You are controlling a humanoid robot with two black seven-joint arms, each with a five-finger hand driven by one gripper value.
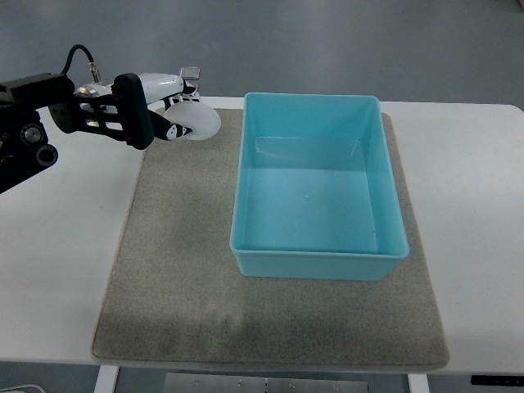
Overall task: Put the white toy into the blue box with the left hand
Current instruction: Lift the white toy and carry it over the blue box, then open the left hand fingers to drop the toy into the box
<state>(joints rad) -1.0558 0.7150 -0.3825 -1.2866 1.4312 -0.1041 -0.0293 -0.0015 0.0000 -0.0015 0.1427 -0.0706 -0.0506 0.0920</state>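
Left hand (pixel 168 110) clasped round white toy (pixel 196 121) at mat's (pixel 180 270) far-left corner, we saw blue box (pixel 318 262) nearby, unfilled.

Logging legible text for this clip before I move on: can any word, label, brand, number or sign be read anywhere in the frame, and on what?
None can be read.
blue box: plain, no label shows.
white toy: no print; only a dark spot on it.
left hand: no marking legible.
grey mat and white table: bare of text.
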